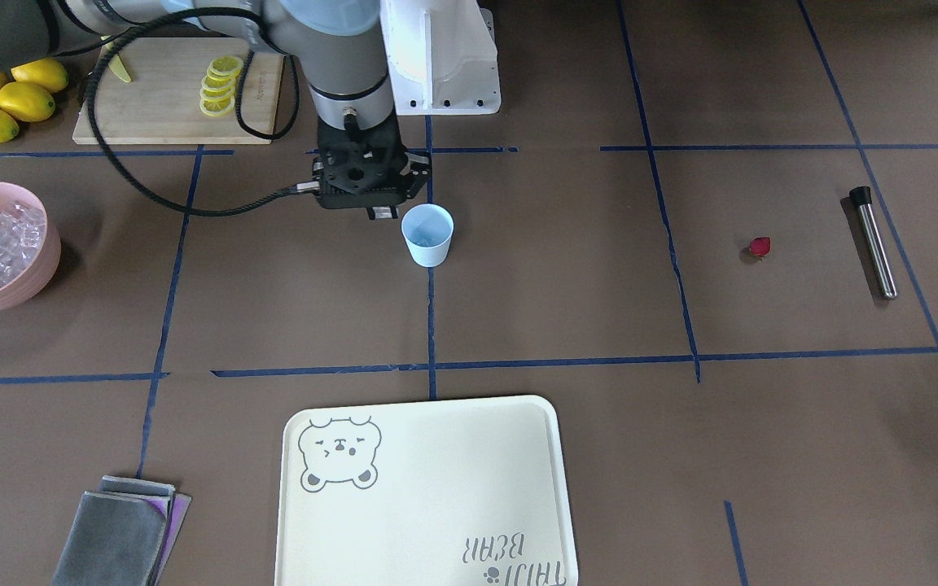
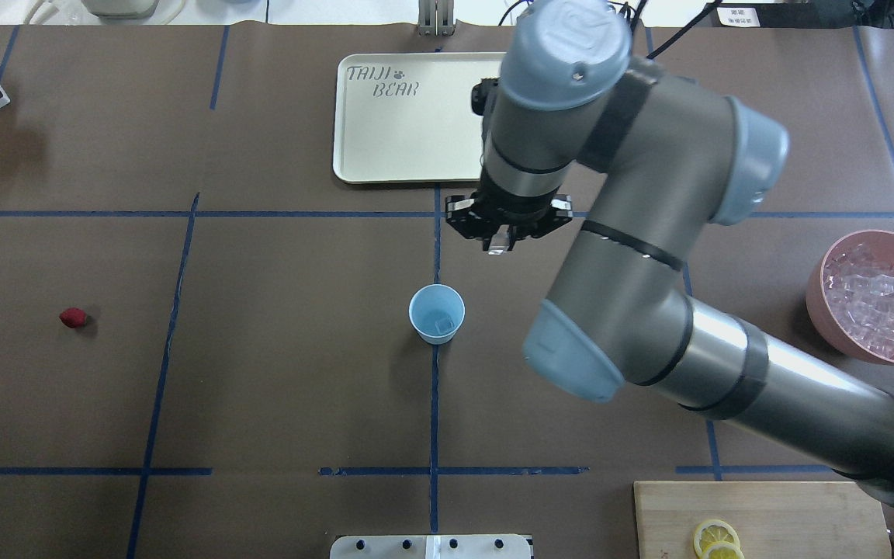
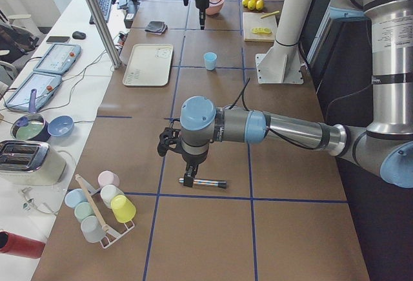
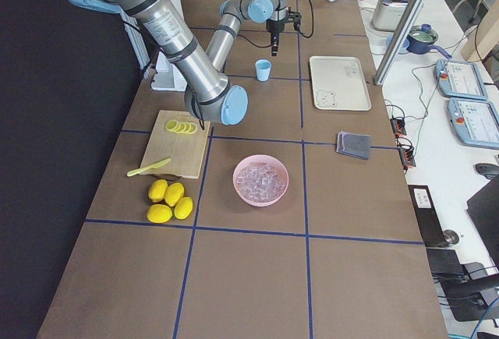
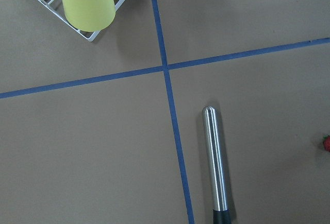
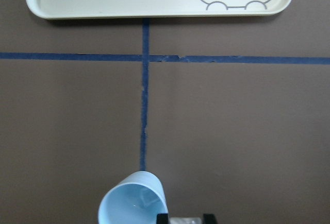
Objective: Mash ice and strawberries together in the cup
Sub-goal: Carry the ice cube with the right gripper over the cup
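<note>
While my right gripper (image 2: 499, 247) hangs raised over the table near the cup (image 2: 436, 314), its fingers are clamped on one clear ice cube (image 6: 184, 219). In the wrist view the cube sits between the two black fingertips, with the cup's mouth just to their left, not straight below.

The cup is pale blue and stands upright on a blue tape line. A second cube (image 2: 444, 322) lies inside it. Loose ice (image 2: 878, 299) is heaped in the pink bowl (image 2: 816, 295), well apart at my right end of the table.

The strawberry (image 2: 72, 317) lies on the bare table, well apart from the cup, toward my left end. A metal rod (image 1: 874, 242) with a black end lies near it.

My left gripper (image 3: 188, 179) hangs high over that rod. It shows only in the side camera, so I cannot tell whether its fingers are apart or together.

A cream tray (image 2: 400, 132) lies beyond the cup.
</note>
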Action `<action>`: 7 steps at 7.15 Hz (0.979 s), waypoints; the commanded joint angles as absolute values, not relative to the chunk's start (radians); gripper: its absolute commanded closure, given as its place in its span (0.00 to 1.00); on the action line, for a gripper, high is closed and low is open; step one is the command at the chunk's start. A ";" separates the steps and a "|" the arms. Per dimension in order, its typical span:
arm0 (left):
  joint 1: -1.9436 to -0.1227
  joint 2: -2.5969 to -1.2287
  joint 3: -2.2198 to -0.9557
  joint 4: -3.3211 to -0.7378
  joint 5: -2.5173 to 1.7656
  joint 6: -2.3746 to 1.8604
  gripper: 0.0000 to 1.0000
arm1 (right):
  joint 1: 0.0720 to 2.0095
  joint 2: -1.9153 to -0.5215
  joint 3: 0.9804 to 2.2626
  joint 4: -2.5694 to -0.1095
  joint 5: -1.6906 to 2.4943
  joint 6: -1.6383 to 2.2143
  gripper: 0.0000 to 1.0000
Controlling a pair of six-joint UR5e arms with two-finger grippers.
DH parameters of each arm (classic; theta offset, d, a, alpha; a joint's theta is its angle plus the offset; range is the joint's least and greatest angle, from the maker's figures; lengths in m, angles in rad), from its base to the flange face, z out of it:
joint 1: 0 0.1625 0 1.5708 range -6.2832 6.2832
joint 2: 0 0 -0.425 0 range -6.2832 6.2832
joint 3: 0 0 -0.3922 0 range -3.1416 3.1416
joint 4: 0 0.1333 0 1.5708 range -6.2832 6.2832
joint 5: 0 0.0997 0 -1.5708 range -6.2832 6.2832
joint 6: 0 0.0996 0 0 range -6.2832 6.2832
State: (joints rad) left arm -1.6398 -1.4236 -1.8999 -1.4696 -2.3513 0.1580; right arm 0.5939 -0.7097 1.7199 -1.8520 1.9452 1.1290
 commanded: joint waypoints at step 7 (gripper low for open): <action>-1.640 -1.425 -1.898 -1.470 -2.352 0.158 0.00 | 0.482 -0.673 1.577 -1.776 1.868 1.221 0.72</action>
